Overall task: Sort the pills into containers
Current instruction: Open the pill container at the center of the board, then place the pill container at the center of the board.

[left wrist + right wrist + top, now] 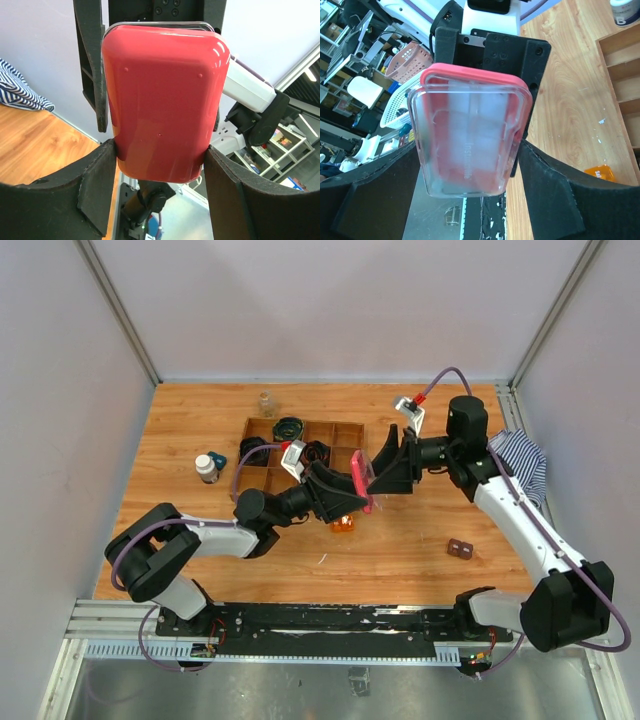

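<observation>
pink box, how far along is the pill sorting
Done: nothing visibly sorted; no pills show in any view. In hand: the box, lid on, is held up off the table, gripped by the left gripper as the right gripper opens around it. Left: the vial and capped bottle stand untouched on the table, so the filling seems yet to start.

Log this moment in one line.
box: in air, on edge | left pincer: shut on box | right pincer: opening around box | vial, bottle: on table
</observation>
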Robot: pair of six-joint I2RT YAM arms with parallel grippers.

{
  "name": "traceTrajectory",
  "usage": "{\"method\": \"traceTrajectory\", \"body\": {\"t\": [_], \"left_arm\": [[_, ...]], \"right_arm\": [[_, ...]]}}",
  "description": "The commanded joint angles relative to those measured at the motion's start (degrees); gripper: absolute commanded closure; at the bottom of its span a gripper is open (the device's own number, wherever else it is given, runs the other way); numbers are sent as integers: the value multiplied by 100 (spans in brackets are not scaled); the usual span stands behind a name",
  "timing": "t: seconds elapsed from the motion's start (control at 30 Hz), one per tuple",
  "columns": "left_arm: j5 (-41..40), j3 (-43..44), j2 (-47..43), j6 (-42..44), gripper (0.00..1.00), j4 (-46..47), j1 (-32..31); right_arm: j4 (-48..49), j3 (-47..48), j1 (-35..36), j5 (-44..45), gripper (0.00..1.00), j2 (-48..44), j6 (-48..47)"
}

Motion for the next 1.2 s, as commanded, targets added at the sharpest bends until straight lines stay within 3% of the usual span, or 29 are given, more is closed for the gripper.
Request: {"method": "traceTrajectory", "body": {"t": [0.0, 0.13, 0.3, 0.5, 0.63, 0.8, 0.97, 1.1, 1.17], "left_arm": [[18, -34, 13, -94, 100, 1139, 46], [100, -53, 2, -116, 100, 1187, 46], [151, -93, -2, -160, 100, 1310, 53], [179, -132, 2, -170, 100, 1361, 46], [212, -132, 0, -176, 100, 1383, 46], [243, -133, -1, -182, 100, 1408, 46], [244, -141, -8, -157, 100, 1393, 46], [239, -94, 33, -106, 100, 1275, 40], [219, -61, 54, -56, 100, 1210, 25]], "right_arm": [[-292, 174, -325, -122, 23, -123, -318], [-570, 179, -488, 77, 22, -184, -573], [-1335, 342, -680, 499, 29, -206, -1223], [-1580, 385, -701, 599, 61, -248, -1485], [-2009, 468, -705, 992, 71, -256, -1907], [-2513, 609, -703, 1603, 71, -255, -2390], [-2728, 661, -692, 1812, 57, -238, -2616], [-2733, 654, -619, 1781, 59, -244, -2638], [-2709, 642, -526, 1811, 66, -233, -2634]]}}
